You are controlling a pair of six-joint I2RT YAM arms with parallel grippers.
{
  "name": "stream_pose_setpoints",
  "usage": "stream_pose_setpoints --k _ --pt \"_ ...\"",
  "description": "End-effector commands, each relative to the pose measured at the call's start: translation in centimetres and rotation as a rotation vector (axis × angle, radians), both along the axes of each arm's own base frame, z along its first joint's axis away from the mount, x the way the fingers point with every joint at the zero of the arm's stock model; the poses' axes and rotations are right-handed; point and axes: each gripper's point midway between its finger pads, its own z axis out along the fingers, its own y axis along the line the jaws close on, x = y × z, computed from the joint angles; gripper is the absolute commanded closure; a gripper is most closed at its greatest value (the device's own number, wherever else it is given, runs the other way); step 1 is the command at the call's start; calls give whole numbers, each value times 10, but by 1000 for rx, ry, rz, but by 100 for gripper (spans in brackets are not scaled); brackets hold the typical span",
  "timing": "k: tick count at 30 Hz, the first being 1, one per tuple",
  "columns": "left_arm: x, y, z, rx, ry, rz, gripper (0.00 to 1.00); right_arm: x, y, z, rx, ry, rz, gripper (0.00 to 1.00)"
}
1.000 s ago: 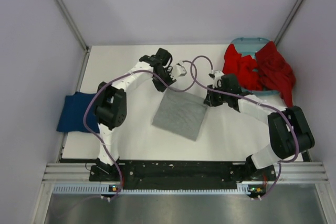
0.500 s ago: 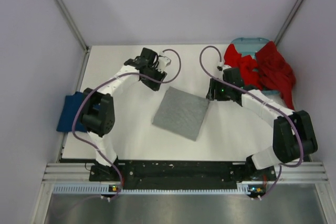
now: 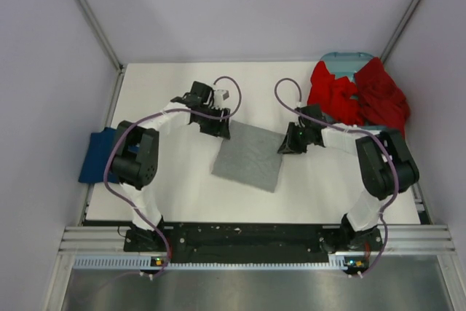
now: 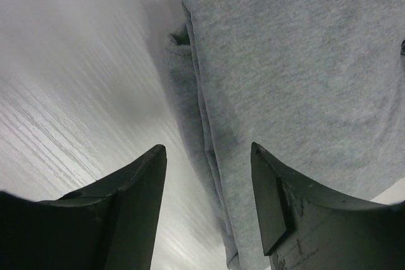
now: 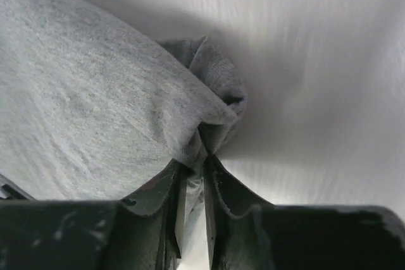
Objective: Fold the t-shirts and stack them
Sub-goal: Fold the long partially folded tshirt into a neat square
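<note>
Fingers, top view: the left fingers (image 3: pixel 221 130) sit at the far-left corner of the folded heather-grey cotton t-shirt (image 3: pixel 250 156), and the right fingers (image 3: pixel 285 145) at its far-right corner. From this height I cannot tell how far either pair is spread.
Grey shirt, top view: it lies flat in a rough square, turned slightly askew, in the middle of the white counter (image 3: pixel 182 183) between the 2 arms.
Other shirts, top view: a folded dark navy blue t-shirt (image 3: pixel 97 156) lies at the counter's left edge, partly hidden by the left arm. The crumpled bright red t-shirts (image 3: pixel 358 96) are heaped at the far-right corner, over a teal plastic basket (image 3: pixel 348 57).
Left fingers, left wrist view: the left fingers (image 4: pixel 136 200) stand wide apart and hold nothing. The grey shirt's (image 4: pixel 297 74) folded edge, with its layers showing, runs between them, with bare counter (image 4: pixel 76 93) to one side.
Right fingers, right wrist view: the right fingers (image 5: pixel 228 189) are nearly together, pinching a bunched corner of the grey shirt (image 5: pixel 82 99). The rest of the cloth lies on the counter (image 5: pixel 316 61).
</note>
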Motion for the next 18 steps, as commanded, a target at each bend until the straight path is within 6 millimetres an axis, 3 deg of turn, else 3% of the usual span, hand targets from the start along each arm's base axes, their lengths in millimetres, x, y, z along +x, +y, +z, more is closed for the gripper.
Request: stream_pose_setpoints --k 1,11,13,16,18 --pt "8 -2 -15 -95 85 90 40 37 17 2 59 -32 -17 88" --pt "-7 -5 -62 -138 291 160 42 47 19 -9 51 -18 -30 94" --pt "-11 -10 -66 -164 326 152 56 49 20 -8 54 -23 -23 93" --pt "-13 -14 -63 -209 352 130 100 49 21 -1 57 -34 -2 86" --pt "-9 -12 -50 -231 321 117 100 48 19 11 46 -58 18 69"
